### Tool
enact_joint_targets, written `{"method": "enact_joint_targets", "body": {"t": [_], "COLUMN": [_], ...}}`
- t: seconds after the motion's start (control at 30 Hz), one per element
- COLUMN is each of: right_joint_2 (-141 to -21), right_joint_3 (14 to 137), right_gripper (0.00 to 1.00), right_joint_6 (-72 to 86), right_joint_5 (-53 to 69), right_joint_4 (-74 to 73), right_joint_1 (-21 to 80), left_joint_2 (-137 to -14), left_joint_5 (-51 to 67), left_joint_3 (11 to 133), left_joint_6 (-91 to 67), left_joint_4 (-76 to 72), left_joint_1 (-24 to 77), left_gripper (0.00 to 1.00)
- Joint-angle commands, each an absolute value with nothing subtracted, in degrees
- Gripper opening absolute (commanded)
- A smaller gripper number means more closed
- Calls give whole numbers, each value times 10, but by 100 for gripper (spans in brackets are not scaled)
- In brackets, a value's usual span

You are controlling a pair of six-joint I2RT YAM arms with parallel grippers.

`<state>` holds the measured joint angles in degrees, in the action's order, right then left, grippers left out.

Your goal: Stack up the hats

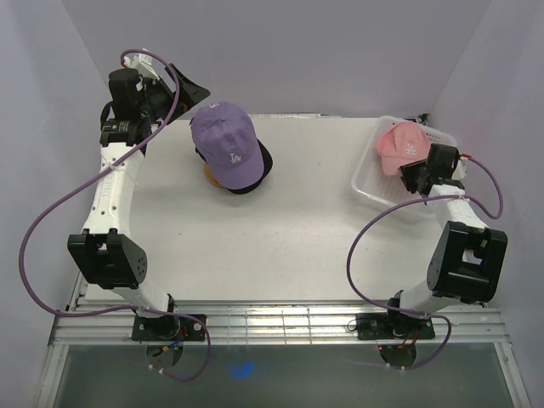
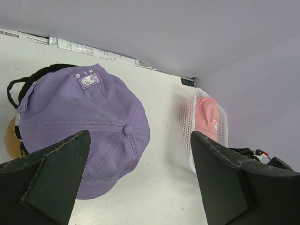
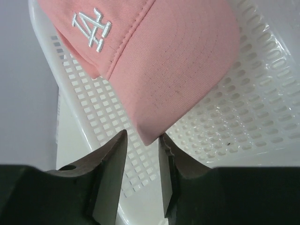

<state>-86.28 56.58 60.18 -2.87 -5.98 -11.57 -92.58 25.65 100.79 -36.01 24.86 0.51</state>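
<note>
A lavender cap sits on top of a stack at the back centre, with a black cap showing under it. It also shows in the left wrist view. A pink cap lies in the white mesh basket. My left gripper is open and empty, up behind and left of the stack. My right gripper is over the basket. In the right wrist view its jaws stand a little apart around the tip of the pink cap's brim, not closed on it.
A wooden stand peeks out under the stack's left side and shows in the left wrist view. The basket stands at the back right near the wall. Purple cables loop beside both arms.
</note>
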Motion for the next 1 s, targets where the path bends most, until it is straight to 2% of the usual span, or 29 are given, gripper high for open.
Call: {"method": "enact_joint_targets", "body": {"t": [0.0, 0.2, 0.43, 0.7, 0.97], "right_joint_2": [-860, -892, -843, -842, -878], "right_joint_3": [585, 616, 563, 501, 481], "right_gripper": [40, 58, 65, 64, 60], "right_joint_6": [589, 579, 598, 642, 688], "right_joint_5": [-51, -47, -63, -15, 33], "right_joint_4": [-48, -56, 24, 179, 251], "right_joint_1": [-120, -127, -134, -153, -178], "left_joint_2": [-913, -915, -916, -921, -926], "left_joint_5": [255, 257, 255, 253, 250], "left_joint_3": [1020, 1024, 1029, 1042, 1049], "left_joint_6": [-354, -353, -352, -350, -347], "left_joint_4": [240, 243, 246, 252, 258], "left_joint_1": [8, 8, 8, 9, 12], "left_gripper": [98, 98, 98, 98, 98]}}
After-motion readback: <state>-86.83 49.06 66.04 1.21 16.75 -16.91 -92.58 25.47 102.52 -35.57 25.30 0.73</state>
